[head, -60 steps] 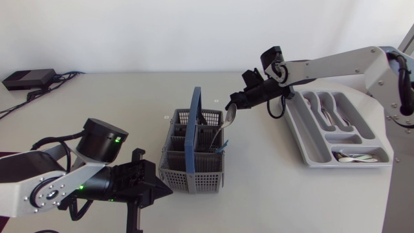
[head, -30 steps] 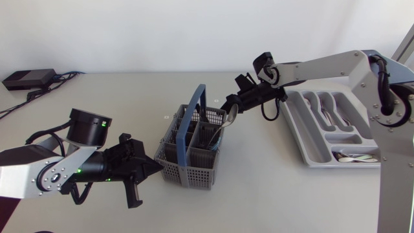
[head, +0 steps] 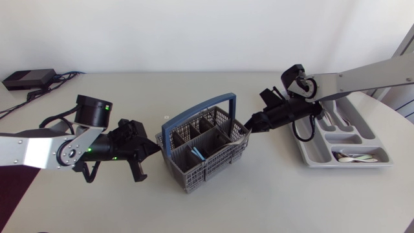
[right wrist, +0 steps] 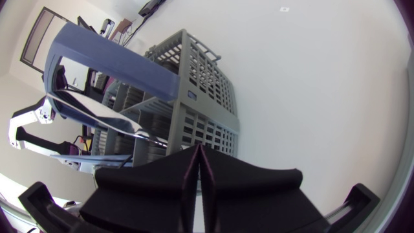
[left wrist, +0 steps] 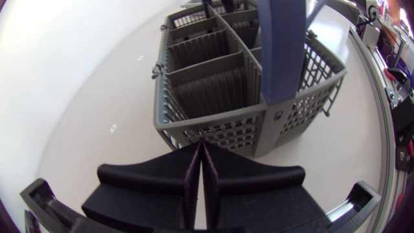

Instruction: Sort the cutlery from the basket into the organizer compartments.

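The grey cutlery basket (head: 213,155) with its blue handle (head: 200,114) stands askew mid-table. A pale blue piece (head: 198,154) lies inside it. My left gripper (head: 156,148) is shut and empty, its tips against the basket's left corner; in the left wrist view the tips (left wrist: 200,146) meet the basket wall (left wrist: 220,126). My right gripper (head: 249,124) is at the basket's right corner, shut on a shiny spoon (right wrist: 97,116) that stretches ahead of it beside the basket (right wrist: 194,103). The grey organizer (head: 309,150) lies at the right.
The organizer's long compartments hold several pieces of cutlery (head: 333,116), and spoons (head: 354,157) lie in its near crosswise compartment. A black box (head: 29,79) with cables sits at the table's back left corner.
The basket has turned and slid toward the front right. My right gripper moved right with the spoon. My left gripper came forward against the basket's left corner.
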### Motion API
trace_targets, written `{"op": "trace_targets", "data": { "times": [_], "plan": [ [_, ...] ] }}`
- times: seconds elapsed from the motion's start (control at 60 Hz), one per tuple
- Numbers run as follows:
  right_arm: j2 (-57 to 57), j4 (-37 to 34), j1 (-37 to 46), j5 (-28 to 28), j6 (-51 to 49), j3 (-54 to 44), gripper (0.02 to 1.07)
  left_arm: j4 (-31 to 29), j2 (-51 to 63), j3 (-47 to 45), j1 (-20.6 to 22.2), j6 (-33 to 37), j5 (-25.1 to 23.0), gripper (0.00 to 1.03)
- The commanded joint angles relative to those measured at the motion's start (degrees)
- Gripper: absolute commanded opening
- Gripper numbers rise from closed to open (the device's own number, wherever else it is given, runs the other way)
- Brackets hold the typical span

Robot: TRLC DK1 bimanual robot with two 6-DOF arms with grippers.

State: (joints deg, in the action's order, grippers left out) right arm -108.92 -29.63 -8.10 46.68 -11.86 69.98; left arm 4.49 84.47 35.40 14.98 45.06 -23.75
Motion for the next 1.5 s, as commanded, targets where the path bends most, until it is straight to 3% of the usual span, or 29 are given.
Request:
{"op": "trace_targets", "data": {
  "times": [0.0,0.217,0.867,1.033,1.167,1.333,1.483],
  "plan": [
    [3.46,-0.70,-0.69,0.61,-0.97,-4.41,0.07,2.01,3.69,3.45,-0.22,-0.06,-0.51,0.04],
    [6.97,2.47,-2.36,-1.50,1.57,-9.95,0.07,2.89,10.98,10.22,-1.62,-0.15,-0.77,0.04],
    [7.32,7.04,-6.14,-8.27,8.52,-7.05,0.07,3.68,18.37,17.78,-5.58,-0.94,-0.77,0.04],
    [11.01,9.94,-5.53,-13.01,8.34,-10.74,0.07,3.68,13.36,13.65,-8.22,-0.32,-1.30,0.04],
    [14.71,10.38,-4.21,-13.63,7.73,-12.76,0.08,3.24,5.09,8.11,-10.24,0.21,-2.00,0.05],
    [20.77,9.94,-3.33,-14.77,5.44,-16.01,0.26,-3.96,-9.85,1.87,-11.12,1.00,-5.26,0.20],
    [25.60,9.24,-3.68,-15.65,4.21,-18.91,0.41,-9.85,-19.25,-1.38,-8.30,1.00,-5.78,0.29]
  ]
}}
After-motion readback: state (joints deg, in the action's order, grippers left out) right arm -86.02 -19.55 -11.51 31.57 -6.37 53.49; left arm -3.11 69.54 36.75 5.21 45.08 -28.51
